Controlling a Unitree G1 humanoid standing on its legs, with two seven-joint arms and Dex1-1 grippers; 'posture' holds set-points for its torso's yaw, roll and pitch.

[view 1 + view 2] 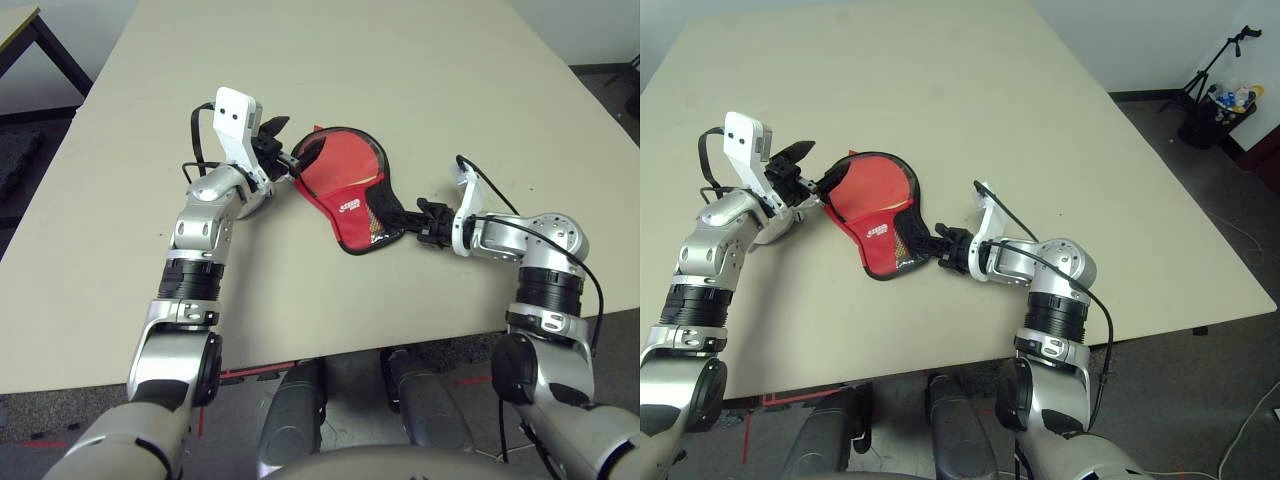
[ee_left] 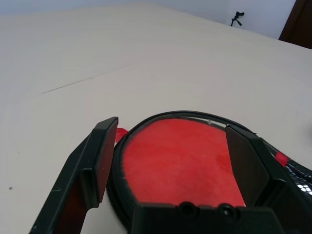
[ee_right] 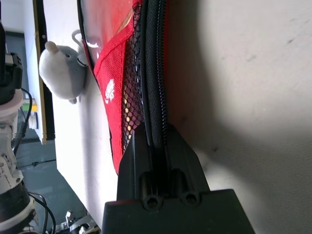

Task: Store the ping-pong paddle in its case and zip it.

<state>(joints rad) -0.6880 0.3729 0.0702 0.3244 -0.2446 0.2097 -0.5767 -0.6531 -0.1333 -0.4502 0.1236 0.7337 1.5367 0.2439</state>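
One case (image 1: 345,195), right gripper (image 1: 415,220) clamped on its zipper rim, left gripper (image 1: 290,152) wide open above it.

Left fingers (image 2: 100,161) apart, right fingers (image 3: 146,156) pinched.

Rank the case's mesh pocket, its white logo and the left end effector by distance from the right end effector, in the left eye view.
1. Mesh pocket: at the narrow end of the case, right beside the right end effector.
2. White logo: farther along, toward the robot's left.
3. Left end effector: at the case's round far end.
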